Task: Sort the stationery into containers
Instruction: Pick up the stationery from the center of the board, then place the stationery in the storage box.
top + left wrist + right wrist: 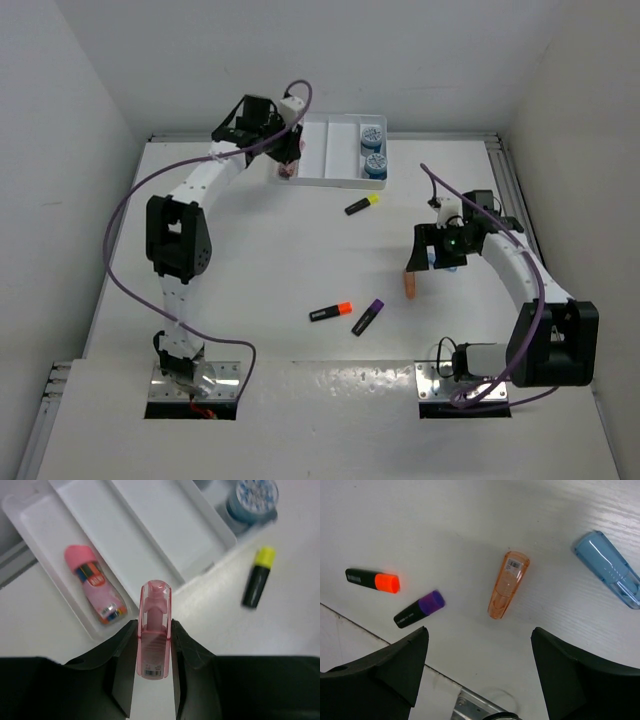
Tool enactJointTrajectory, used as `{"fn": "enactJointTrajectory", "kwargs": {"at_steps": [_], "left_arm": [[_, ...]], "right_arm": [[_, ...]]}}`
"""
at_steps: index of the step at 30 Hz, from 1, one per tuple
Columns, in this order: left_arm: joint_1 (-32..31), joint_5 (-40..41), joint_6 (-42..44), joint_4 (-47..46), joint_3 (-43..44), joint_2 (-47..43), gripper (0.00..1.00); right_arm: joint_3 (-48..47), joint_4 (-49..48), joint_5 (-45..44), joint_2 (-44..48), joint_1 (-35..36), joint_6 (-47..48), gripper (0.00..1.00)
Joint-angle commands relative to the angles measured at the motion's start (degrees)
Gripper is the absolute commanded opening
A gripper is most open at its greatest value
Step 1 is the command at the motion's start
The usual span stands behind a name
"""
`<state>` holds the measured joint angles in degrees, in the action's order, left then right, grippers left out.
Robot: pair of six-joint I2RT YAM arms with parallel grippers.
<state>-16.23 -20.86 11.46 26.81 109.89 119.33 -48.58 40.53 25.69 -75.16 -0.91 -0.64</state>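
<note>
Left gripper (155, 650): your jaws are clamped on a pink stick (154, 630), over the near rim of the white tray (165, 525) on the far side. A second pink stick (95, 592) lies in its leftmost compartment.

Right gripper (477, 640): spread wide, holding nothing, above the peach stick (507, 585). The orange highlighter (372, 580) and purple highlighter (420, 609) lie to its left.

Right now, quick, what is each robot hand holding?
Left gripper: closed on a pink stick.
Right gripper: open, holding nothing.
</note>
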Motion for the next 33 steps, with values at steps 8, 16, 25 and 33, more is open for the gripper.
{"fn": "enactJointTrajectory", "kwargs": {"at_steps": [8,16,25,33], "left_arm": [[-1.53,13.31,-24.99,-16.52,18.15,14.16,0.07],[-3.72,12.16,-27.55,-21.71,18.26,19.45,0.06],[-5.13,14.26,-25.62,-23.73,18.26,23.58,0.06],[-5.39,18.05,-26.14,-24.43,17.12,25.78,0.13]], "right_arm": [[2.08,-3.36,-1.34,-0.78,-1.29,-2.96,0.82],[4.19,-3.71,-3.19,-0.61,-2.17,-3.49,0.8],[6.39,-3.36,-3.81,0.45,-2.26,-4.01,0.8],[7.01,-5.2,-5.74,0.01,-1.47,-4.98,0.68]]}}
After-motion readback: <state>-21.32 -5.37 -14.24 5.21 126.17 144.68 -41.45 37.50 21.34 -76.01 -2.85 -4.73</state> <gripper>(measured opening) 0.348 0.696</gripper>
